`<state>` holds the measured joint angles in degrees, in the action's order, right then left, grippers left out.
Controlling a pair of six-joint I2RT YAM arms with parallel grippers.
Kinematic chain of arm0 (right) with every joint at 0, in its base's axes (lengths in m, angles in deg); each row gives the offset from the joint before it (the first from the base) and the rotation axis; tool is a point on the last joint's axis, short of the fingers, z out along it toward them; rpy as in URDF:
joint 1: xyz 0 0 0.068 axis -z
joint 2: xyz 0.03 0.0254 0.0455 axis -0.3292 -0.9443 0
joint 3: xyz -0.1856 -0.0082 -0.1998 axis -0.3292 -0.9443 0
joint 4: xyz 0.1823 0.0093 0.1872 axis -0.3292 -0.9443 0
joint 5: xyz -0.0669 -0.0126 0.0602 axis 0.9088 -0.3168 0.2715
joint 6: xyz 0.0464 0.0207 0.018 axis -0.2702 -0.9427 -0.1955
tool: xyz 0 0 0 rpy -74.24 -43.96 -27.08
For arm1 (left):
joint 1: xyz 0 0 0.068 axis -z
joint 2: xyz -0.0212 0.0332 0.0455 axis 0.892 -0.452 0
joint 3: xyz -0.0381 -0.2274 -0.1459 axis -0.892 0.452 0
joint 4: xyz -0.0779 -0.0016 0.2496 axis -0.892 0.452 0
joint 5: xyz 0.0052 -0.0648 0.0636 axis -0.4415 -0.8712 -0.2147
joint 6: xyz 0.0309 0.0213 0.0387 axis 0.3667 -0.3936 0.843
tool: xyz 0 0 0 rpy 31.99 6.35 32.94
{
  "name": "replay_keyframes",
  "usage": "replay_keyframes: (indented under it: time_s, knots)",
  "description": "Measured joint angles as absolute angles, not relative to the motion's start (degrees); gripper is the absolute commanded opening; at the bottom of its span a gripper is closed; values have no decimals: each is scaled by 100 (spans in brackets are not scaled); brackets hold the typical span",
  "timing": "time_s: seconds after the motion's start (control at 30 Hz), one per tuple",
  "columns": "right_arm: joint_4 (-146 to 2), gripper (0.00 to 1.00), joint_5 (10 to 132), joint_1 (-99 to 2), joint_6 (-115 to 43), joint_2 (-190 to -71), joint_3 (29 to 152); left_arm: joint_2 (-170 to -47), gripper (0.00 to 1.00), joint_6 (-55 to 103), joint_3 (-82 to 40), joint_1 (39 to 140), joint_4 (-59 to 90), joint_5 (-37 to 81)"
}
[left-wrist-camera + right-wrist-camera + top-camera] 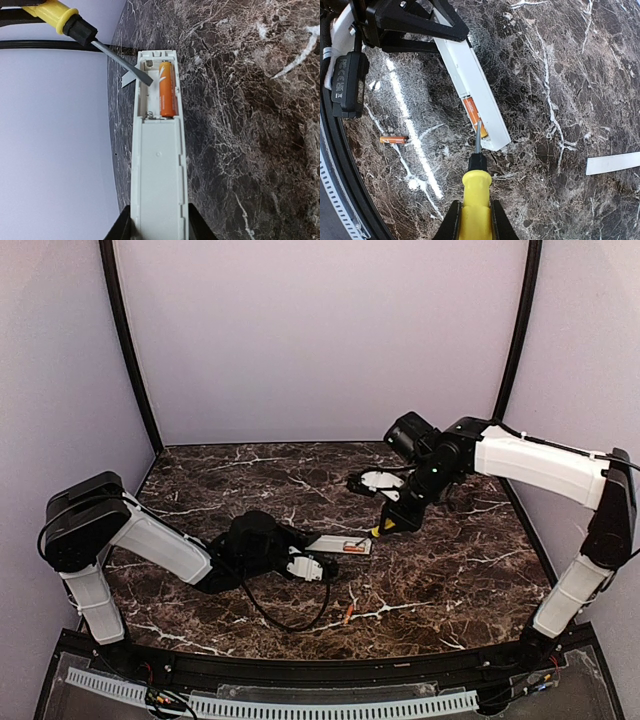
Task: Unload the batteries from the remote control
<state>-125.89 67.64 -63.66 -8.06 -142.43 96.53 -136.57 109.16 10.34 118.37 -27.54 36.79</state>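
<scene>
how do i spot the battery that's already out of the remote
On the dark marble table, find the slim white remote control near the centre. Toward the arm bases from it lies a tiny orange cylinder battery, alone on bare marble. Its twin sits inside the remote's recess, by the tip of the yellow-handled screwdriver.

Dark marble tabletop (450, 575), yellow-handled screwdriver (476, 182) (flat blade), thin white cover strip (612, 163) lying flat

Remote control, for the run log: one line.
left gripper holds remote control | right gripper holds screwdriver, tip in bay | one battery seated | other battery on table
</scene>
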Motion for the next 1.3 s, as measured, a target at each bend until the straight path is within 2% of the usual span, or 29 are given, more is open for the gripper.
replay_keyframes:
  time_s: [1.3]
  knots:
    - [-12585,0,7116,-6616,-949,-14346,9721,-13495,0,10542,992,11837,-2385,3614]
